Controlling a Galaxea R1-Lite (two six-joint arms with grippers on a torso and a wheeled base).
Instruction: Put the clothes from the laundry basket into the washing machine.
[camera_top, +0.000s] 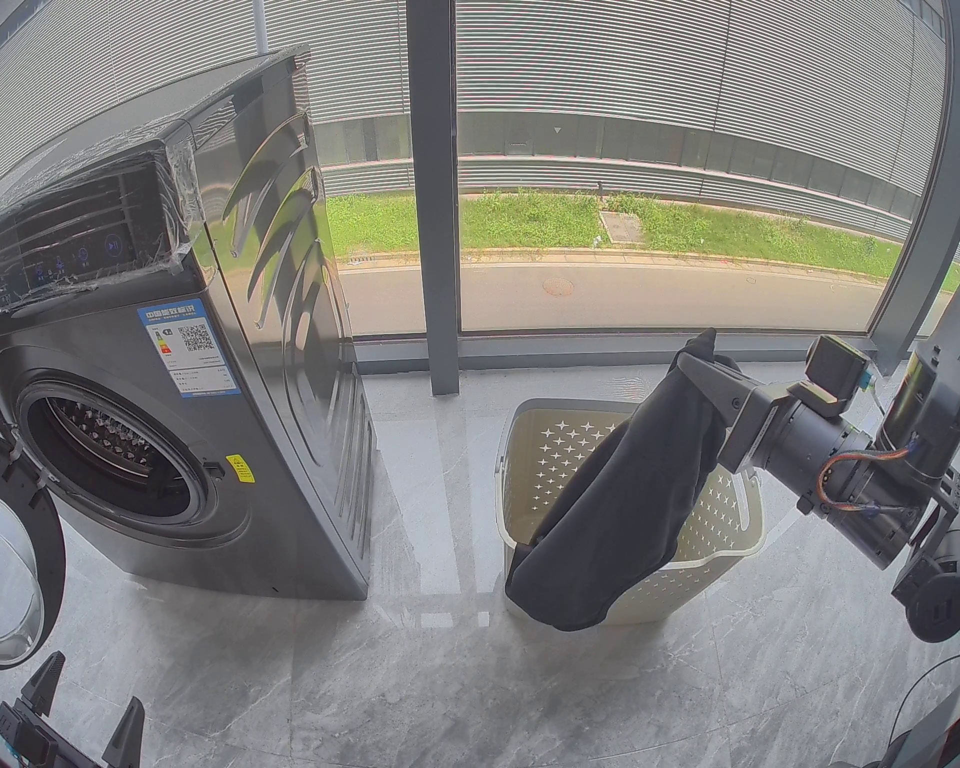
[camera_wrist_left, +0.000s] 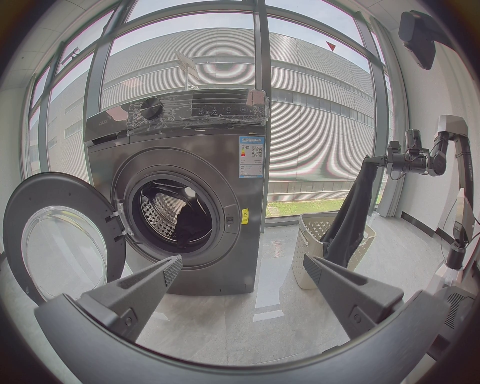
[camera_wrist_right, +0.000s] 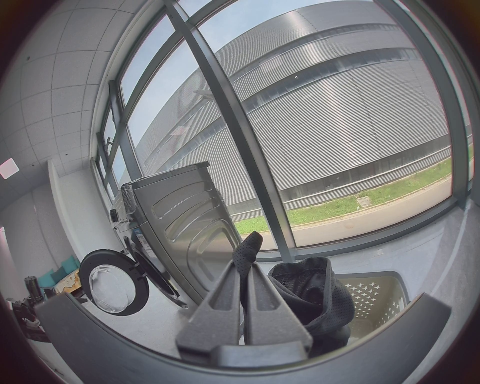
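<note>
Your right claw pinches one garment above one basket at 4 o'clock; left claw gapes wide, empty.

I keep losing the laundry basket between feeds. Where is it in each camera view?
Head view: laundry basket on the floor, right of the washing machine, dark garment hanging across its front.
Left wrist view: basket beside the machine, partly behind the hanging garment.
Right wrist view: basket past the right gripper, partly behind the garment it grips.
Shared landmark: the washing machine.
</note>
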